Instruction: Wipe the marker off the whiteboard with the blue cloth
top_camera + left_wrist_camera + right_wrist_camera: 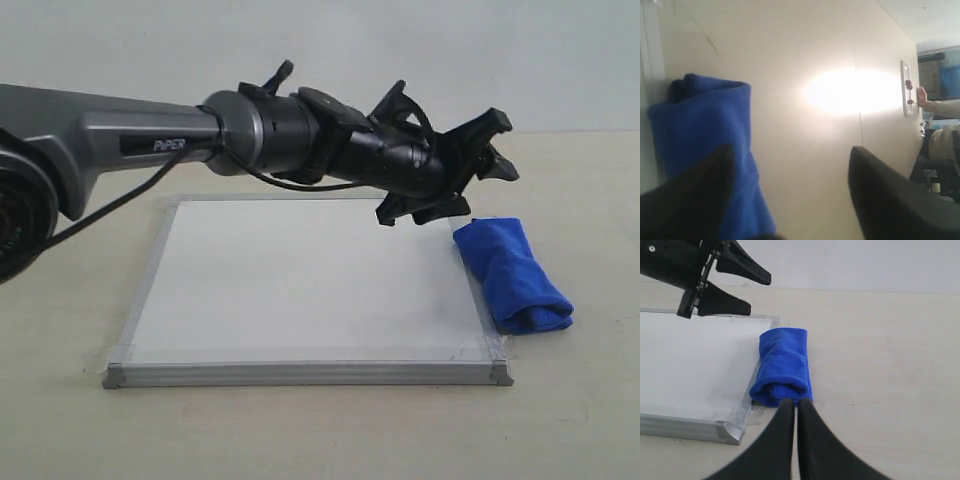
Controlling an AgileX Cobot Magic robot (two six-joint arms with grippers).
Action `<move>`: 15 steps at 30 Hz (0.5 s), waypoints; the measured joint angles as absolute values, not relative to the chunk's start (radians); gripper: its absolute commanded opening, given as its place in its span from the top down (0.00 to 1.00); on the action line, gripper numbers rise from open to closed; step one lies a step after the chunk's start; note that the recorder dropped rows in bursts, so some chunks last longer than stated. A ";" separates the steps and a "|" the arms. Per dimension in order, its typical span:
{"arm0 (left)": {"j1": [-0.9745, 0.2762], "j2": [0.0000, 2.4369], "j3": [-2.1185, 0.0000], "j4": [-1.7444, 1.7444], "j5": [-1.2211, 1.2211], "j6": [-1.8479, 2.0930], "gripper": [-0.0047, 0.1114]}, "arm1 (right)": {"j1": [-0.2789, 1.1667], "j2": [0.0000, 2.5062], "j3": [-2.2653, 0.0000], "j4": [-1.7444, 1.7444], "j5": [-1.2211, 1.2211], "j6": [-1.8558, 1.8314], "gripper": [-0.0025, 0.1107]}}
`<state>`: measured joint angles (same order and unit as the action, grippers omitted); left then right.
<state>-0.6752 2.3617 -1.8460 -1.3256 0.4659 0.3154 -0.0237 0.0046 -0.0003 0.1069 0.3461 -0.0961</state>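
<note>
Reaching across the whiteboard point(300, 270) from the left of the exterior view, the left gripper point(505, 148) hangs above the board's far right corner. Its fingers are spread wide apart and hold nothing.

The blue cloth point(510, 270) lies as a folded roll on the table point(580, 400), lengthwise against the board's right frame and just below that gripper.

The left wrist view adds detail. One dark finger point(695, 195) overlaps the blue cloth point(705, 120), and the other sits over bare table, well apart from it.

The exterior view does not include the right gripper point(796, 404); only the right wrist view does. Its two fingers are pressed together, empty, with their tips appearing in line with the near end of the blue cloth point(785, 360). They are held well above the table and do not touch the cloth. The same view shows the left gripper point(757, 294) above the whiteboard point(690, 360).
</note>
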 measured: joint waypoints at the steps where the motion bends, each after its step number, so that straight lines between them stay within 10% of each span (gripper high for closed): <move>1: -0.670 2.357 -1.846 -1.326 0.477 0.315 0.66 | -0.024 0.005 0.000 0.107 0.346 -0.096 0.98; 4: -0.652 2.339 -1.846 -1.327 0.509 0.315 0.92 | -0.024 0.005 0.000 0.107 0.346 -0.096 0.98; 15: -0.641 2.311 -1.846 -1.327 0.678 0.512 0.92 | -0.024 0.005 0.000 0.107 0.346 -0.096 0.98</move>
